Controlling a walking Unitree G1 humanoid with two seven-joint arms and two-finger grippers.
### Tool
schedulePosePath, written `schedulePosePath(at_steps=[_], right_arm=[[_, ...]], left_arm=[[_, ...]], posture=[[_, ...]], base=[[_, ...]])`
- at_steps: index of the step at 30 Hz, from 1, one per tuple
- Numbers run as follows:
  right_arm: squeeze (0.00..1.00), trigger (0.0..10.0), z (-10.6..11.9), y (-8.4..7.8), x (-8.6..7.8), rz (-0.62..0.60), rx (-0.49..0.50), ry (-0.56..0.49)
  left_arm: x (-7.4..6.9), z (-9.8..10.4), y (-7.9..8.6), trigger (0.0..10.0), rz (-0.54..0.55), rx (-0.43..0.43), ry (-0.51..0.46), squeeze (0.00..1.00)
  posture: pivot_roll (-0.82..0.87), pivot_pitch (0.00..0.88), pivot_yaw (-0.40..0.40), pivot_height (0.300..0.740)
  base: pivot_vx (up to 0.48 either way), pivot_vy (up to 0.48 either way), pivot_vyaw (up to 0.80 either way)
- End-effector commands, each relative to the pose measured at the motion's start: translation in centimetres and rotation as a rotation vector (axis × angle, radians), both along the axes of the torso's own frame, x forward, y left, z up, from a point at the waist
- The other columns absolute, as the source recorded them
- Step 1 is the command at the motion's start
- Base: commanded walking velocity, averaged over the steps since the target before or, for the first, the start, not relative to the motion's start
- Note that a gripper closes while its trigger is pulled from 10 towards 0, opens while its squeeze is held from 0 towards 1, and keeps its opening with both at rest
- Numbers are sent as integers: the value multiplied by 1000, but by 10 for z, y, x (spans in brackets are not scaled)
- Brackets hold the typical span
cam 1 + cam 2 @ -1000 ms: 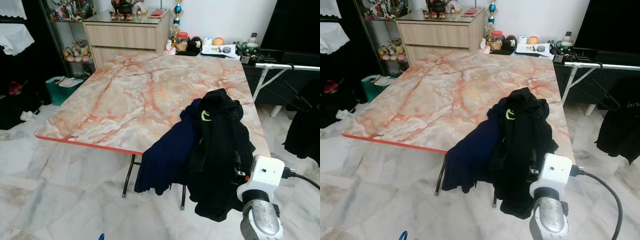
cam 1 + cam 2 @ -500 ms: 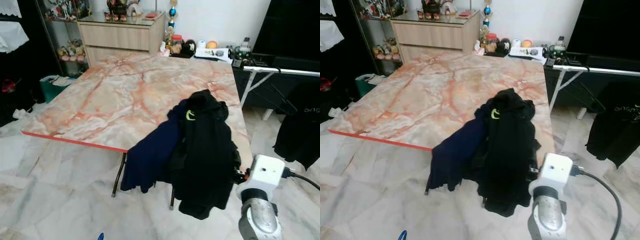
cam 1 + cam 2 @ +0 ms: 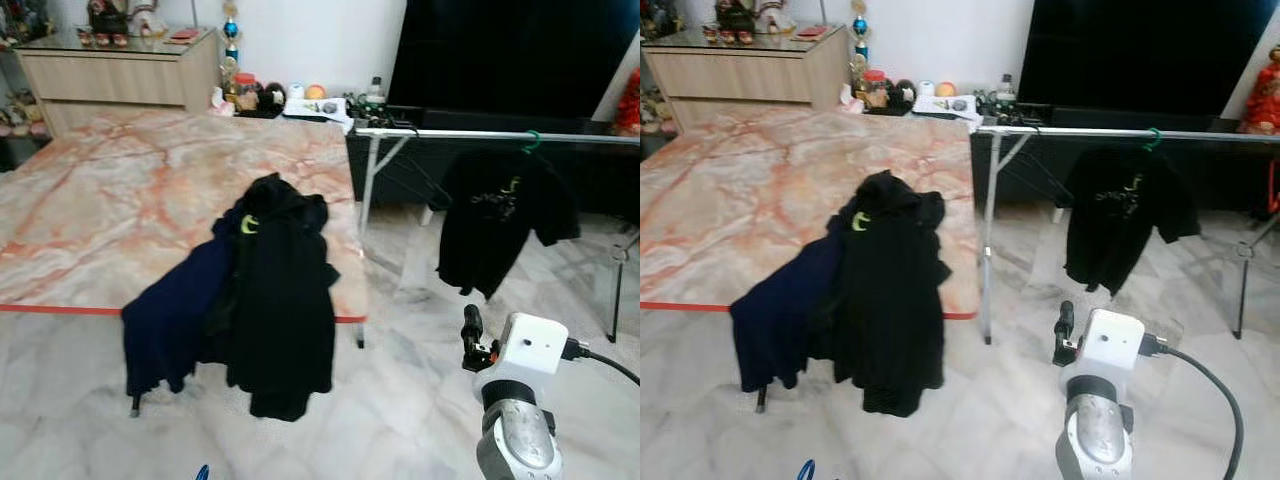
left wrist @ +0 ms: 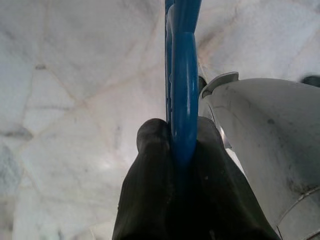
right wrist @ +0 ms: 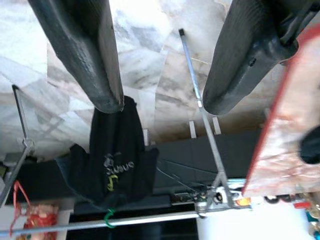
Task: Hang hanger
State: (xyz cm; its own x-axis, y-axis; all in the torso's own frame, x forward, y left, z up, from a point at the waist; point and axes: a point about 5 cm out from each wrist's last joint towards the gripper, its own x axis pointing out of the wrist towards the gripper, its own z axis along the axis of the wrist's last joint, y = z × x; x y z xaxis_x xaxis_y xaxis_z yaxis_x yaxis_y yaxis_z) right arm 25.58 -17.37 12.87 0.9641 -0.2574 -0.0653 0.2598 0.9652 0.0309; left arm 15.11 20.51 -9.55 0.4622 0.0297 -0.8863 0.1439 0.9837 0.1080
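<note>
left gripper (image 4: 172,150) clamped on a blue hanger (image 4: 181,85), seen edge-on between the two black fingers, low over the marble floor (image 4: 75,100). a blue tip shows at the bottom edge of the head views. right gripper (image 5: 157,107) has fingers spread wide, nothing between them; its arm (image 3: 520,400) is raised at lower right, pointing toward the rail (image 3: 500,133). rail runs across the right side in front of a dark tv (image 3: 500,50), with a black t-shirt (image 3: 500,215) hung on it by a green hook (image 3: 531,140). left of the rail, a marble-top table (image 3: 100,190) with a black garment (image 3: 280,290) and a navy one (image 3: 170,315) draped over its near edge. cabinet (image 3: 110,70) behind the table.
</note>
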Motion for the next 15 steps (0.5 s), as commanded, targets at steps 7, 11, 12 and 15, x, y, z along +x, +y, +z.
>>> schedulePosePath(at_steps=[7,11,12,15], right_arm=[[0,10000,-3,-3,0,-8,-12,4],[0,10000,-5,-4,0,-11,-15,9],[0,10000,-5,-4,0,-12,-16,11],[0,10000,-7,-7,0,-18,-18,15]], left_arm=[[-8,-4,-10,10000,-22,-29,31,0],[-8,-4,-10,10000,-23,-28,31,0],[-8,-4,-10,10000,-23,-28,31,0],[-7,-4,-10,10000,-24,-28,30,0]], posture=[[101,34,3,740],[100,31,4,740],[100,31,4,740],[100,31,4,740]], base=[[0,-379,0],[0,-380,0],[0,-379,0],[0,-375,0]])
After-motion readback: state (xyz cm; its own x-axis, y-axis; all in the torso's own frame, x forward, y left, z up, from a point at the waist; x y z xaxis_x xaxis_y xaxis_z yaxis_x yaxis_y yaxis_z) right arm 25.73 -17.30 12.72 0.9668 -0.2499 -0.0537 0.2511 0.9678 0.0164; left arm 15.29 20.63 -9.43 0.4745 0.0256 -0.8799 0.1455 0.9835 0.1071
